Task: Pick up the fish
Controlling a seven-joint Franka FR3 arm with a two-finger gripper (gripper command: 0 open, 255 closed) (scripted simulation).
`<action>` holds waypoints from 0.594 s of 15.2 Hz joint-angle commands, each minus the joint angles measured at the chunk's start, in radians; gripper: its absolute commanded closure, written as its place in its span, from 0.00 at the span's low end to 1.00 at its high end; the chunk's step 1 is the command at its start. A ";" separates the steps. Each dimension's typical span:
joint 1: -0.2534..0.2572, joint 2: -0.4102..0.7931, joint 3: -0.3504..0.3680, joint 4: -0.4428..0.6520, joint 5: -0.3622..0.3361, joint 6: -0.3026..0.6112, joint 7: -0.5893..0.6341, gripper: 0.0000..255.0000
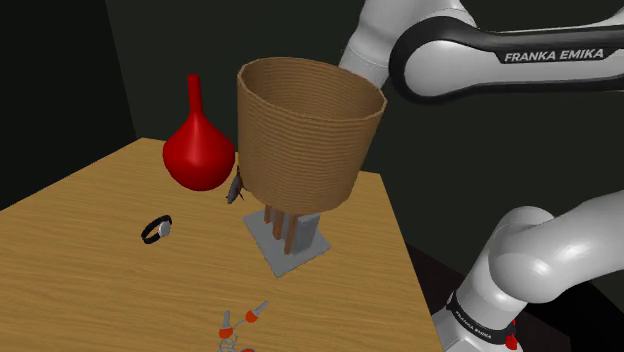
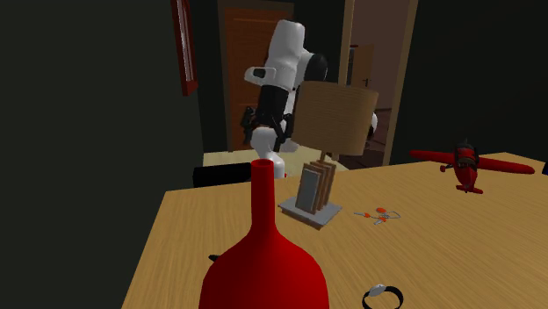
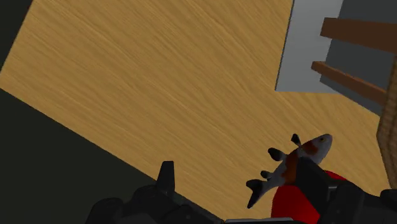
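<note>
Above the wooden table (image 3: 159,76), dark walls (image 1: 60,60) around, the hand (image 3: 236,170) gapes high up, well away from the fish (image 3: 304,151).

White-and-orange fish (image 1: 236,190): mostly in view between vase and tall brown ribbed shade (image 1: 305,130) in shoulder view. Red bulb-shaped vase (image 2: 263,263): base cut by second exterior view's lower edge. Small orange-tipped object (image 1: 257,313): cut by shoulder view's lower edge, too small to identify.

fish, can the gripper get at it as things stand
Probably yes: the open gripper hangs high and still far from the fish, nothing between them. But the fish lies well beyond the fingers, not centred, and the red vase crowds it.
</note>
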 commanded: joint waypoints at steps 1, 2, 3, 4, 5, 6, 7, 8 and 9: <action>-0.008 0.067 0.073 0.004 0.014 -0.078 0.103 0.00; -0.024 0.100 0.109 0.020 -0.001 -0.060 0.153 0.00; -0.041 0.135 0.144 0.037 -0.018 -0.044 0.205 0.00; -0.059 0.171 0.180 0.057 -0.039 -0.031 0.258 0.00; -0.079 0.210 0.217 0.079 -0.065 -0.019 0.313 0.00; -0.100 0.252 0.254 0.104 -0.094 -0.010 0.370 0.00; -0.121 0.296 0.292 0.131 -0.129 -0.004 0.429 0.00; -0.142 0.343 0.329 0.160 -0.169 -0.002 0.491 0.00; -0.163 0.394 0.367 0.192 -0.215 -0.004 0.555 0.00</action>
